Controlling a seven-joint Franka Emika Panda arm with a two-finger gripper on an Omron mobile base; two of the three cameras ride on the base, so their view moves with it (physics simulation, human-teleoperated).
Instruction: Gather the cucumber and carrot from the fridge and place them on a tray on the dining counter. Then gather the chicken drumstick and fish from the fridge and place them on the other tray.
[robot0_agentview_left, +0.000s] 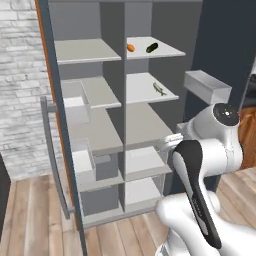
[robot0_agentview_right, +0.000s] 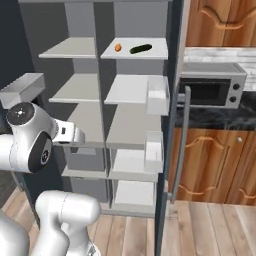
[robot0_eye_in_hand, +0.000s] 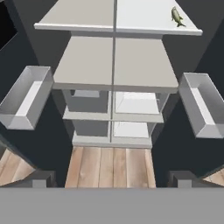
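Pincer (robot0_eye_in_hand: 112, 183) fingers stand spread wide apart with nothing between them, aimed at the lower shelves of the open grey fridge (robot0_agentview_left: 112, 125), well short of any food. On the top right shelf a small orange carrot (robot0_agentview_left: 131, 48) lies near a dark green cucumber (robot0_agentview_left: 152, 48), the two apart. One shelf below, a slim silvery fish (robot0_agentview_left: 159, 89) rests near the shelf's right front edge; the chicken drumstick cannot be made out.
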